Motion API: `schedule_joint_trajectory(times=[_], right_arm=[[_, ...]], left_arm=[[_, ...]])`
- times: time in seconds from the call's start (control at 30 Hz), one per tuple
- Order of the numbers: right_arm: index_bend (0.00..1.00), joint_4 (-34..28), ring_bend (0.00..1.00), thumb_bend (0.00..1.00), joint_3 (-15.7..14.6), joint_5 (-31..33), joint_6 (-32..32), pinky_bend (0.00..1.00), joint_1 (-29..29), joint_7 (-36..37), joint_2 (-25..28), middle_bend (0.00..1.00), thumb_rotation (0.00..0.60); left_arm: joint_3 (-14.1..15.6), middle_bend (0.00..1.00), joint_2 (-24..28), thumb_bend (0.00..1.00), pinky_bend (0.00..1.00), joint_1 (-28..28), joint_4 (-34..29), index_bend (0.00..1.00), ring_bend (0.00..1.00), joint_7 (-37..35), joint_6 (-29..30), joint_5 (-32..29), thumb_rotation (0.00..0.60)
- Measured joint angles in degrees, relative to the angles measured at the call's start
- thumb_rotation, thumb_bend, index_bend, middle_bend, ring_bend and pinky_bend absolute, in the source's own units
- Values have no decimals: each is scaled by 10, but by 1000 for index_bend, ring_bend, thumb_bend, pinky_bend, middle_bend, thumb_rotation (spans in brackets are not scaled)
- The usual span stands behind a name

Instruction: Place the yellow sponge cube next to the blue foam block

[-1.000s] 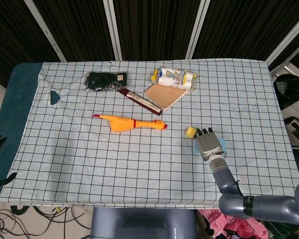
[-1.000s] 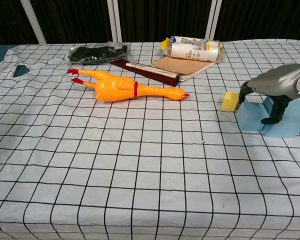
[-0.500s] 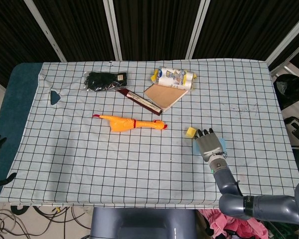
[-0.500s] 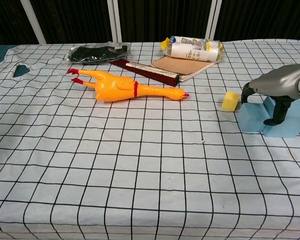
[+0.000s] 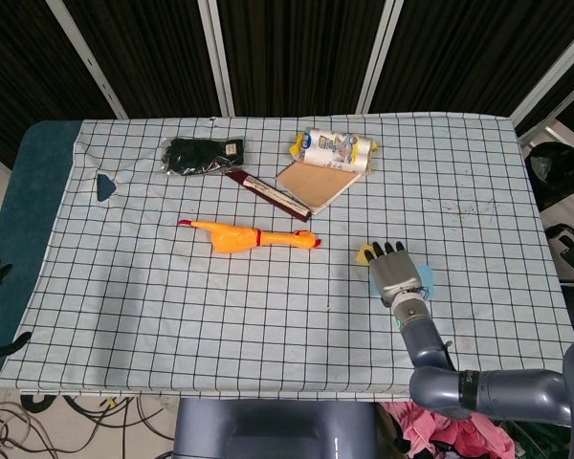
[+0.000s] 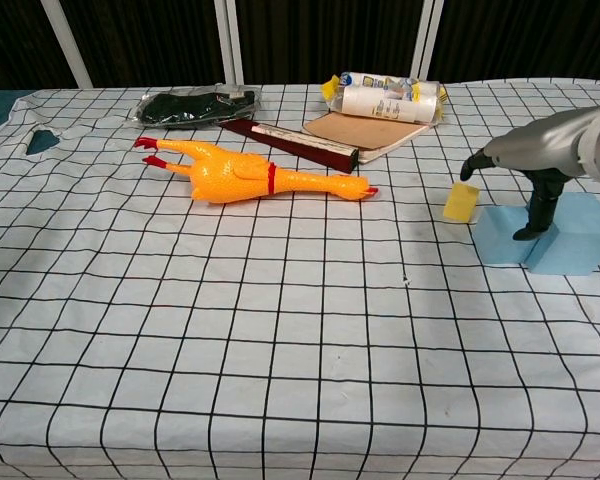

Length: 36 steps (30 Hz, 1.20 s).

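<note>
Both hands are in view, my right hand (image 6: 525,165) now raised above the blue foam block (image 6: 570,236) with its fingers spread apart and nothing held between them; my left hand appears at the far left edge of the head view. The yellow sponge cube (image 6: 461,202) rests on the checked cloth of the bench (image 6: 280,330), just beside the block's left face in the chest view, apart from my fingertips. In the head view the cube (image 5: 365,254) shows only partly, ahead of my fingertips (image 5: 387,250), with the block (image 5: 425,283) peeking out at my palm's right edge. A second ago my fingers lay low against the cube and over the block's top; half a second ago they had parted from the cube; now the hand has lifted clear of both. The cube has kept its place throughout. I judge the placement not yet achieved.
</note>
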Motion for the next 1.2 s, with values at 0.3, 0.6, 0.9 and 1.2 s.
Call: schedule_joint_trajectory(times=[0.3, 0.6, 0.9, 1.2], right_arm=[[175, 6, 64, 212, 67, 75, 25, 90, 31, 10, -13, 22, 600], [240, 113, 65, 211, 105, 154, 44, 90, 56, 13, -97, 23, 600], [262, 207, 65, 211, 131, 182, 63, 90, 68, -13, -160, 23, 600], [310, 243, 66, 212, 153, 174, 74, 90, 55, -16, -181, 23, 600]], left_arm=[[1, 32, 2, 138, 0, 0, 0, 82, 0, -5, -1, 3, 600], [1, 31, 2, 138, 0, 0, 1, 82, 0, -6, 0, 4, 600], [2, 32, 3, 138, 0, 0, 2, 82, 0, -9, -1, 5, 600], [1, 31, 1, 139, 0, 1, 1, 83, 0, -5, 1, 3, 600]])
